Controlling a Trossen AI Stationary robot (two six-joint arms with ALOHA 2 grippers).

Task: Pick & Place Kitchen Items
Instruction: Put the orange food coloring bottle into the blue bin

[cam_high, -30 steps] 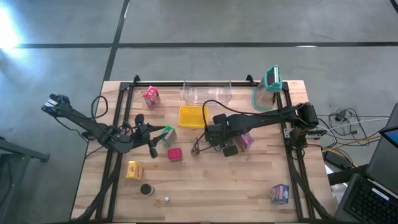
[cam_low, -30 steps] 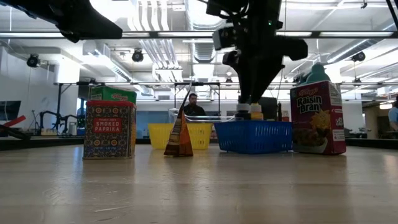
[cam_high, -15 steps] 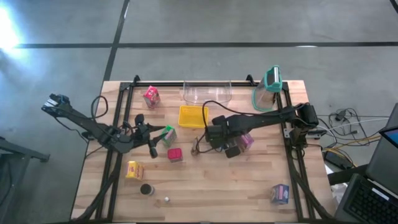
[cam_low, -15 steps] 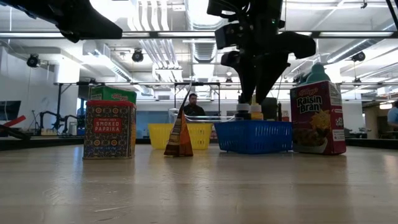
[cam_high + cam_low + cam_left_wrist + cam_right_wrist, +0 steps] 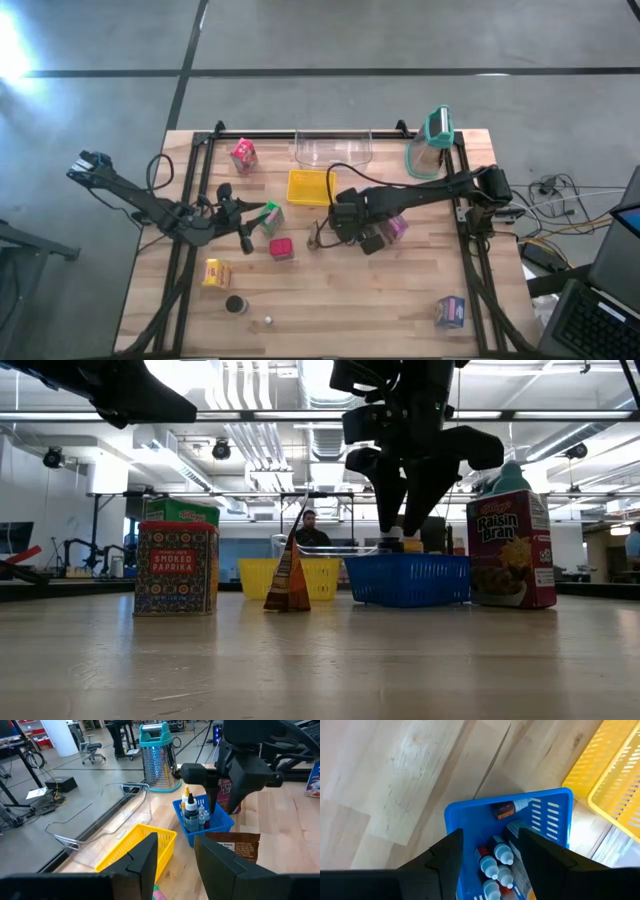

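My right gripper (image 5: 400, 538) (image 5: 491, 837) points down over the blue basket (image 5: 470, 807) (image 5: 410, 580), open. Its fingers stand on either side of several small bottles (image 5: 497, 857) (image 5: 192, 815) that stand and lie in the basket. From above, the arm hides the basket. My left gripper (image 5: 255, 212) (image 5: 175, 845) hangs well above the table at the left, open and holding nothing. The green carton (image 5: 271, 216) stands on the table just below its fingertips. Other cartons stand loose: red (image 5: 282, 248), yellow (image 5: 216, 272), pink (image 5: 243, 153), a purple one (image 5: 396, 228) beside the basket.
A yellow basket (image 5: 310, 187), a clear tray (image 5: 333, 148) and a teal-topped grater (image 5: 432, 140) stand at the far side. A brown packet (image 5: 318, 238) stands left of the blue basket. A dark disc (image 5: 235, 304), a white ball (image 5: 268, 321) and a carton (image 5: 450, 311) lie near the front edge.
My right gripper has opened over the blue basket; its fingertips stand wider apart than a second ago. Its wrist has rolled a little while it stayed in place. The left arm and the cartons have kept still.
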